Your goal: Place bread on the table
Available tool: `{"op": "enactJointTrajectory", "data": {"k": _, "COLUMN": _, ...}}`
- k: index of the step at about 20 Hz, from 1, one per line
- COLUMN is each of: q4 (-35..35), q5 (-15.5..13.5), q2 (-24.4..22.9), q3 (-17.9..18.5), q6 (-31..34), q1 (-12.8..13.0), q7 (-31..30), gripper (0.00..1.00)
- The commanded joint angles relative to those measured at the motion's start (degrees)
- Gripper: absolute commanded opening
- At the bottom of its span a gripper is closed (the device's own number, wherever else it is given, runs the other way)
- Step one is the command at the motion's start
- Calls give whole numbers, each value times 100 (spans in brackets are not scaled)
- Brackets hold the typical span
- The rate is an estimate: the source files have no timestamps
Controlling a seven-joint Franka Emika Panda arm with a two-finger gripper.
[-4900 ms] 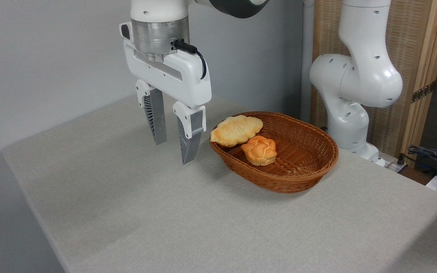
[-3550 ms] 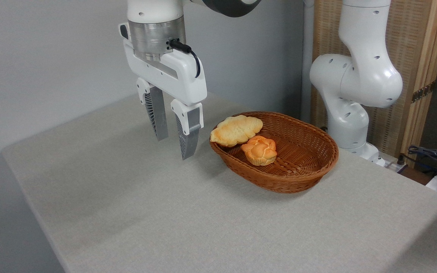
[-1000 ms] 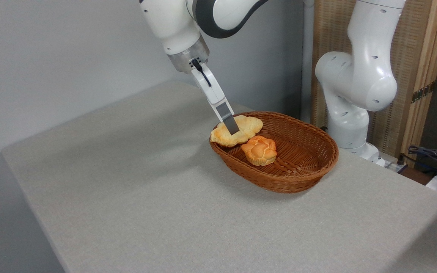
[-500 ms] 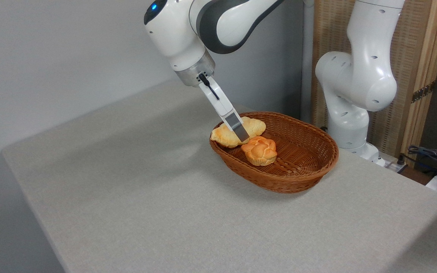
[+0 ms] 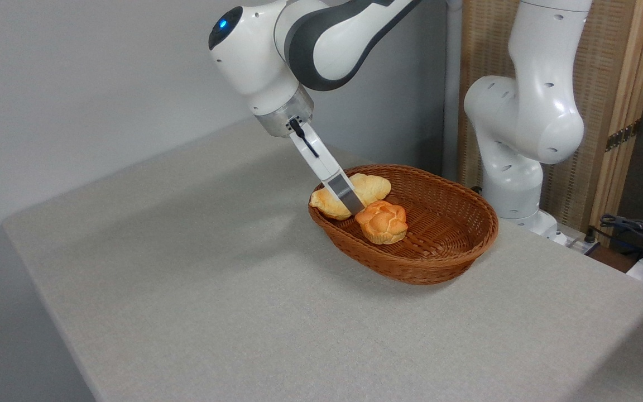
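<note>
The hand [image 5: 349, 202] is seen edge-on across the bread [image 5: 374, 187], lying at the basket [image 5: 444, 245] rim; its opening cannot be told. The neighbouring orange bun [image 5: 382, 221] could be nudged.

place: lab | cues: robot arm [image 5: 528, 111], cloth-covered table [image 5: 243, 290], cables [image 5: 634, 229]

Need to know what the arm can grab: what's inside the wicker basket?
The basket holds the bread against its left rim and an orange bun. The gripper finger covers the bread's middle; the other finger is hidden.
</note>
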State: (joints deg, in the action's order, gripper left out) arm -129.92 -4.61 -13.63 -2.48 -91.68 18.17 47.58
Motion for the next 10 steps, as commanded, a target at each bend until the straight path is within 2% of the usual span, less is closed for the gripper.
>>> {"op": "enactJointTrajectory", "data": {"k": 1, "q4": -51, "q5": 4, "q2": 27, "q3": 46, "q6": -113, "q1": 11, "q7": 207, "gripper": 5}}
{"op": "enactJointTrajectory", "data": {"k": 4, "q4": -60, "q5": 13, "q2": 36, "q3": 46, "q6": -122, "q1": 11, "q7": 260, "gripper": 0}}
{"op": "enactJointTrajectory", "data": {"k": 10, "q4": -51, "q5": 4, "q2": 27, "q3": 54, "q6": -113, "q1": 3, "q7": 410, "gripper": 0}}
